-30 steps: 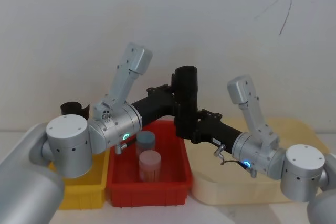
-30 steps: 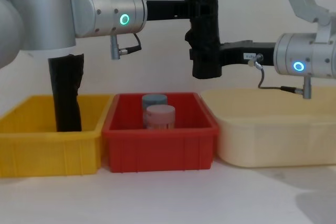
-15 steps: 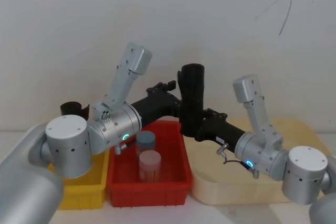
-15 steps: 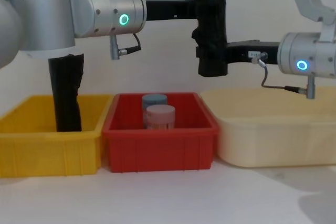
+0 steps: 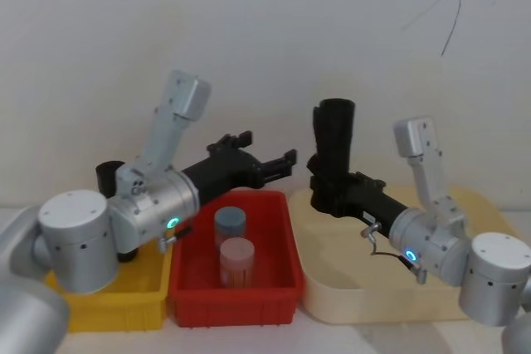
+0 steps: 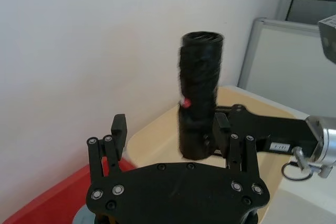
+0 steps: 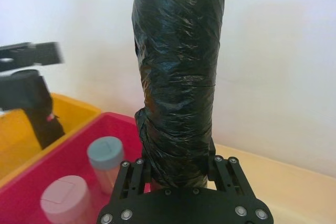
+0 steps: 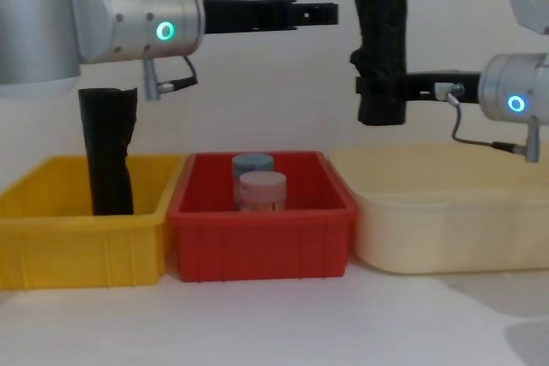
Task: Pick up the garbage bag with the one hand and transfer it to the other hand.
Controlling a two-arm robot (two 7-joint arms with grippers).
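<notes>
transfer judged done | bag [image 8: 382,45] is pinched upright by the right gripper [image 8: 377,87] | left gripper [image 8: 331,13] fingers are spread, apart from bag

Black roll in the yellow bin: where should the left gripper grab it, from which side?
Likely its upper shaft, above the yellow bin rim: the black roll stands roughly upright and the walls hide its lower part. Bring the open left gripper in level from the left, straddling it.
</notes>
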